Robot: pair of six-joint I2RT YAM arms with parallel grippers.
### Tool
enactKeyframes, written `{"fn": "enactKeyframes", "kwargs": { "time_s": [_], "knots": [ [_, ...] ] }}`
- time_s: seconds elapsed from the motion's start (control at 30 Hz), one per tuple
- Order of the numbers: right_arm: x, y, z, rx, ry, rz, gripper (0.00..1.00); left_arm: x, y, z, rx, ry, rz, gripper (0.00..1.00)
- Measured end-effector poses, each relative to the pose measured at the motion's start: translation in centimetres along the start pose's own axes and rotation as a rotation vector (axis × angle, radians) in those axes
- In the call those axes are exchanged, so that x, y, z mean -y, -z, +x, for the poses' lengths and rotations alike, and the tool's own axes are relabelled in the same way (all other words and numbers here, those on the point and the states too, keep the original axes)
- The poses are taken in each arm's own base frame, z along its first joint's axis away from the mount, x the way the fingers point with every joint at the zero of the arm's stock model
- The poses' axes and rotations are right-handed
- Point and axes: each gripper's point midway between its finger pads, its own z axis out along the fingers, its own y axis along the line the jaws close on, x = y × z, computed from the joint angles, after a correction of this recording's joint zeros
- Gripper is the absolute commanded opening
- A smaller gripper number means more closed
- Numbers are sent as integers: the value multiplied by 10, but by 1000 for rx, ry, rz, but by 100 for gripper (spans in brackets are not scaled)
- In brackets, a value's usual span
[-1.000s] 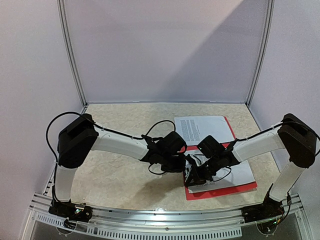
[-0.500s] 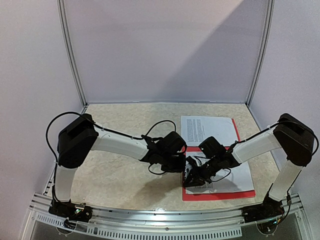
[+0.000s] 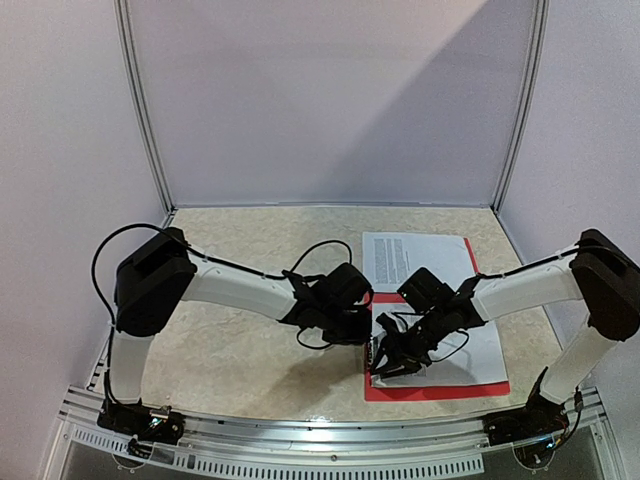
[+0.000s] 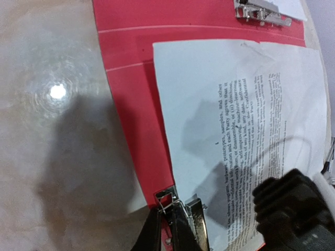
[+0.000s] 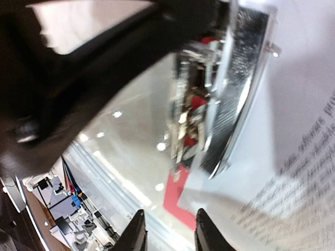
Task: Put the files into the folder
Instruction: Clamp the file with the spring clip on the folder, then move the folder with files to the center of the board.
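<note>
The red folder [image 3: 440, 390] lies open on the table at the right, with a printed white sheet of the files [image 3: 478, 350] on its near half and another sheet [image 3: 415, 255] on its far half. In the left wrist view the folder [image 4: 131, 94] shows one metal clip [image 4: 261, 13] at its far end and another [image 4: 183, 206] at the near corner of the sheet [image 4: 230, 104]. My left gripper [image 4: 166, 214] is shut on that near clip's wire lever. My right gripper [image 5: 170, 222] is open and empty, hovering just above the sheet [image 5: 298, 104] beside the same clip [image 5: 235, 83].
Both grippers [image 3: 368, 335] [image 3: 385, 358] meet close together at the folder's left edge. The beige table [image 3: 240, 360] stretches left of it. White walls enclose the back and sides, and a metal rail [image 3: 320, 440] runs along the near edge.
The folder and its sheets have shifted slightly right and squared up. The right arm's elbow has swung outward, its gripper staying over the clip. The left gripper has held still.
</note>
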Motion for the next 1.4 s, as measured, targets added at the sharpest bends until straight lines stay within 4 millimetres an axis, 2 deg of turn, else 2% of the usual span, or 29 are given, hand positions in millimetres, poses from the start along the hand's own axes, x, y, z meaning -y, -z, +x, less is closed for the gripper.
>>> {"fn": "enactKeyframes", "kwargs": {
  "time_s": [0.03,0.13,0.23,0.3,0.33,0.47,0.53,0.57,0.63,0.7,0.77,0.83,0.97,1.03,1.2,1.3,1.4],
  "knots": [
    [-3,3,0,4,3,-1,37,0,1,0,2,-3,0,0],
    [-19,18,-5,37,27,-15,50,0,5,-3,15,-23,-8,12],
    [-35,48,-15,111,63,-32,66,-2,14,-9,35,-72,-34,42],
    [-33,77,-28,193,62,-33,74,-3,26,-18,68,-113,-58,59],
    [-27,95,-37,246,52,-28,77,-2,35,-25,95,-134,-69,65],
    [24,168,-76,495,-45,41,83,12,81,-60,226,-206,-70,69],
    [57,192,-81,578,-98,112,87,19,104,-75,286,-228,-63,69],
    [68,197,-80,594,-116,141,88,22,114,-81,311,-237,-59,69],
    [91,201,-75,604,-150,201,92,22,126,-84,338,-252,-47,69],
    [114,198,-68,594,-196,248,95,15,127,-76,329,-263,-48,69],
    [134,195,-59,582,-245,280,96,2,118,-60,292,-270,-50,69],
    [152,192,-49,579,-301,297,96,-18,103,-35,227,-276,-55,69],
    [171,193,-33,600,-366,308,96,-48,83,12,110,-293,-63,67],
    [176,195,-29,613,-376,312,96,-49,80,22,85,-299,-48,67],
    [188,197,-21,628,-392,333,97,-27,80,33,79,-327,24,66],
    [195,190,-13,611,-414,338,96,-22,81,38,72,-336,37,66],
    [196,180,-9,592,-419,306,90,-21,83,37,77,-334,36,66]
  ]
}}
